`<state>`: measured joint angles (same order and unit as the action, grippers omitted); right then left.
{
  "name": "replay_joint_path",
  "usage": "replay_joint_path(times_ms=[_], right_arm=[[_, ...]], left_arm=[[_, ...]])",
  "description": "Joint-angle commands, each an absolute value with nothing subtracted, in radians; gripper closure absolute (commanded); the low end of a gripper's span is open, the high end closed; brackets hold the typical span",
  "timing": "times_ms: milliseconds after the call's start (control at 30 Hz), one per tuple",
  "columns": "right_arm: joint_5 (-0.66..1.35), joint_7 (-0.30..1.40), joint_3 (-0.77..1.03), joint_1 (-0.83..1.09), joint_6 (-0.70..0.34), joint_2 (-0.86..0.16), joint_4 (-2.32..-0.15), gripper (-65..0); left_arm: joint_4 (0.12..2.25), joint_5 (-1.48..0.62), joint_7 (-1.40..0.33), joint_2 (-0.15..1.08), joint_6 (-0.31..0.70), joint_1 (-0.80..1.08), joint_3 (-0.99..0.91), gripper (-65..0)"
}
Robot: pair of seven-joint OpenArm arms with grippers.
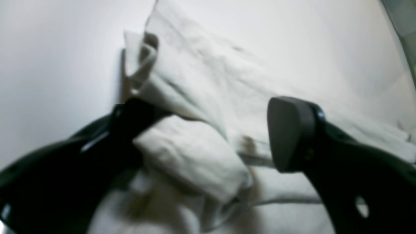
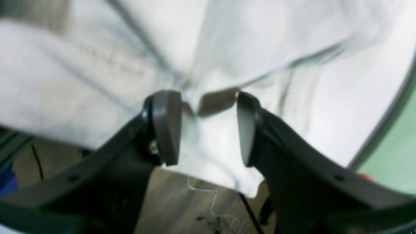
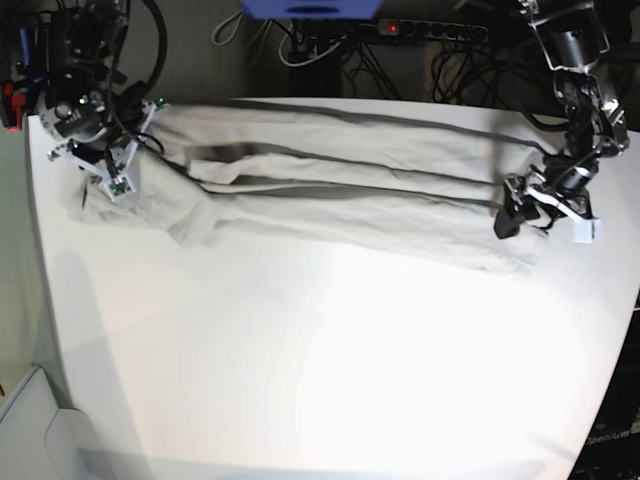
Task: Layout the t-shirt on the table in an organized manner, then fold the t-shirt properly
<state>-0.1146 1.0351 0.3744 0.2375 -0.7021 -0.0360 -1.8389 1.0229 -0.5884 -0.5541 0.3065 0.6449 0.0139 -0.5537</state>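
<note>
T-shirt (image 3: 340, 195) pulled long across the far half of the table (image 3: 300, 380).
Right gripper (image 2: 208, 126) is part open over one end; left gripper (image 1: 208, 136) gapes wide over the other end, gripping nothing.

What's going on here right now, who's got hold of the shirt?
The t-shirt lies stretched in a long band across the far part of the white table, still bunched and creased rather than flat. The right gripper is part open over one end, near the table's edge, holding nothing. At the other end, the left gripper stands open over a rumpled bundle of the shirt, with cloth between its fingers but not clamped. No fold has been made yet.
</note>
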Motion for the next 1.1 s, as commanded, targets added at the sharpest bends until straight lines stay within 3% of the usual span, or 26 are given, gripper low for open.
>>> replay_joint_path(times_ms=[0,300,467,633,900,1067], right_arm=[[-0.110,1.027,0.377,0.232,-0.698,-0.042,-1.854,-29.2],[-0.110,1.027,0.377,0.217,-0.698,-0.042,-1.854,-29.2],[-0.110,1.027,0.377,0.216,-0.698,-0.044,-1.853,-29.2],[-0.110,1.027,0.375,0.200,-0.698,-0.044,-1.821,-29.2],[-0.108,1.026,0.377,0.183,-0.698,-0.071,-1.728,-29.1],[-0.110,1.026,0.377,0.165,-0.698,-0.079,-1.725,-29.1]], left_arm=[[1.003,-0.463,-0.696,0.320,0.549,0.051,-0.552,-58.5],[1.013,-0.472,-0.696,0.430,0.552,0.044,-0.575,-61.0],[1.155,-0.472,-0.731,0.429,0.552,-0.008,-0.619,-61.0],[1.171,-0.463,-0.865,0.360,0.552,-0.162,-0.624,-61.0],[1.168,-0.453,-0.911,0.249,0.542,-0.292,-0.616,-61.0],[1.113,-0.323,-0.908,0.202,0.542,-0.358,-0.621,-61.0]])
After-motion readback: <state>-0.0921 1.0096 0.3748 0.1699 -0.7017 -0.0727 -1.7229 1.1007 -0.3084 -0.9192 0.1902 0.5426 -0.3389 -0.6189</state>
